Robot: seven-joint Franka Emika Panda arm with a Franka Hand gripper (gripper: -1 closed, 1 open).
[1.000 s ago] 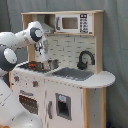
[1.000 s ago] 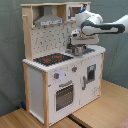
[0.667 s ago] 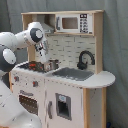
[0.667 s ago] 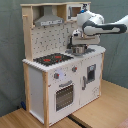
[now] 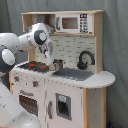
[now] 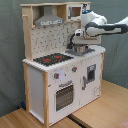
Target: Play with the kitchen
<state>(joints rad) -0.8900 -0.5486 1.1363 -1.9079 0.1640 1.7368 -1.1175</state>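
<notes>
Centrally in both exterior views stands the kitchen (image 5: pixel 65 75), a toy unit of white panels in a light wood frame, resting on a wooden floor (image 6: pixel 100 112) before a grey backdrop. In the second exterior view its grey hood (image 6: pixel 49 20) hangs above the red-ringed hob (image 6: pixel 52 59), with a pegboard back between them and the oven door (image 6: pixel 64 96) below. In the first exterior view a toy microwave (image 5: pixel 75 23) sits in the upper shelf, and the black faucet (image 5: pixel 85 59) arches over the grey sink (image 5: pixel 74 73).

The white arm (image 6: pixel 102 26) reaches in from the second exterior view's right and from the first exterior view's left, bending down over the countertop. Its gripper (image 5: pixel 51 62) hangs low above the counter, between the hob and the sink. A small metal pot (image 5: pixel 58 65) is in contact with the gripper, at the near edge of the sink; in the second exterior view the pot (image 6: pixel 80 49) lies directly under the wrist. Whether the fingers are apart or together cannot be told.
</notes>
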